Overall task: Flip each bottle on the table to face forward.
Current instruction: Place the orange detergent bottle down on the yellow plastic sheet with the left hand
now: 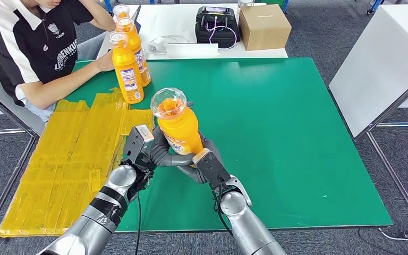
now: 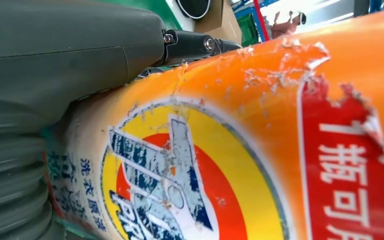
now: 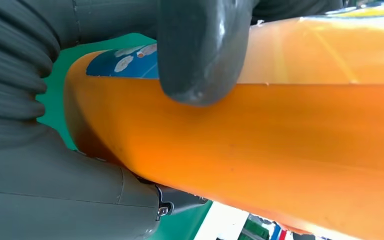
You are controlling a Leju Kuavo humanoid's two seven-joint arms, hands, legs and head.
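Both robot hands, left (image 1: 162, 151) and right (image 1: 202, 162), clasp the orange bottle (image 1: 179, 127) from either side, lower body held, long axis near upright, cap tilted toward the far edge, above the green bench (image 1: 297, 133) near its front-left.

Head view bright, even, sharp, soft shadows. My wrist views sit too close: bottle (image 2: 260, 150) blurred, thumb (image 3: 200, 50) glossy with glare.

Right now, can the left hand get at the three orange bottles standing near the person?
Probably not yet. The left hand and the right hand both hold the bottle at the table's middle. The three bottles stand farther back, and a person's hand rests against them.
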